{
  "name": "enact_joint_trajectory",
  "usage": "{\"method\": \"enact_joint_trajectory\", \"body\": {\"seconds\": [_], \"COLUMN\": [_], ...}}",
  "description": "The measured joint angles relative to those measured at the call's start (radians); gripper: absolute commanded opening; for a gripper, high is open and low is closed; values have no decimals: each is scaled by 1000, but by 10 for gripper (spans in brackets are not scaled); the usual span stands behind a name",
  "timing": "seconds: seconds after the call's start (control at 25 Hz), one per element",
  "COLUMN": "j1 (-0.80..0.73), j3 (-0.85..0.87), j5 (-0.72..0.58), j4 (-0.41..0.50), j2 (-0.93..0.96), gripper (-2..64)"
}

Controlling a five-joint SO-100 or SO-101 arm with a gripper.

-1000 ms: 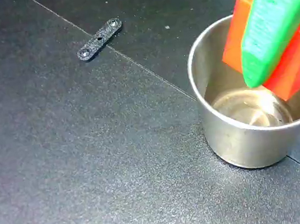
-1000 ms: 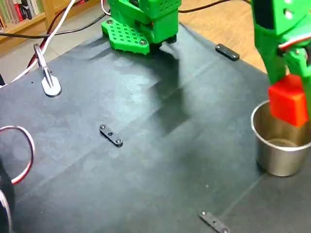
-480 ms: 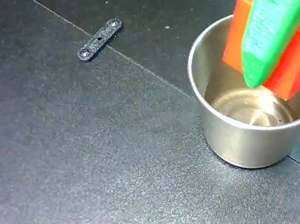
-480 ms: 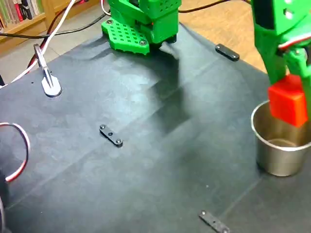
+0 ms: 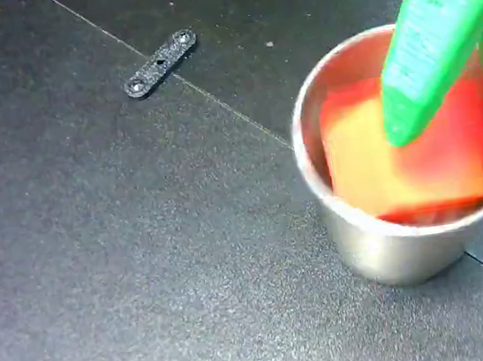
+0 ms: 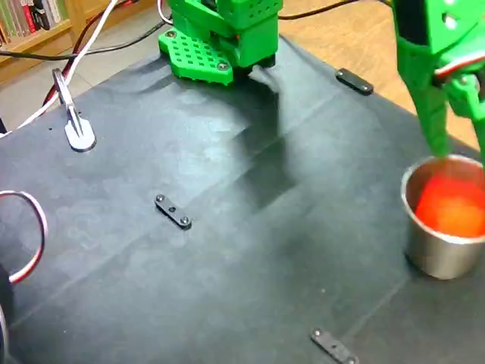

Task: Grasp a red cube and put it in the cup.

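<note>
Above the steel cup (image 5: 384, 246) at the right edge of the dark table (image 5: 143, 247), the green fingers (image 5: 425, 49) now stand spread and empty, one tip hanging over the cup's mouth and the other barely entering a fixed view at the right edge. Half a second earlier they pinched the red cube (image 5: 408, 158) above the rim; it has since left them and sits blurred inside the cup, filling most of the opening, its top face just below the rim. The cup itself has shifted slightly compared with the earlier frame.

In another fixed view the gripper (image 6: 460, 144) hangs directly over the cup (image 6: 439, 254), the two fingers apart, and the cube (image 6: 452, 206) shows as a red-orange blur within the steel wall.

Farther out, a small black plate with two screw holes (image 5: 160, 63) lies flat on the table, well apart from the cup. Similar black strips lie near the table's far edge (image 6: 354, 81) and near edge (image 6: 333, 347). The arm's green base (image 6: 220, 38) stands at the far side, with a metal clamp (image 6: 76, 129) at the left.
</note>
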Motion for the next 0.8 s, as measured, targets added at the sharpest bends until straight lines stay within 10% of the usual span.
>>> {"method": "enact_joint_trajectory", "body": {"seconds": [0.8], "j1": [0], "j3": [0], "j5": [0], "j4": [0], "j2": [54], "gripper": [238]}}
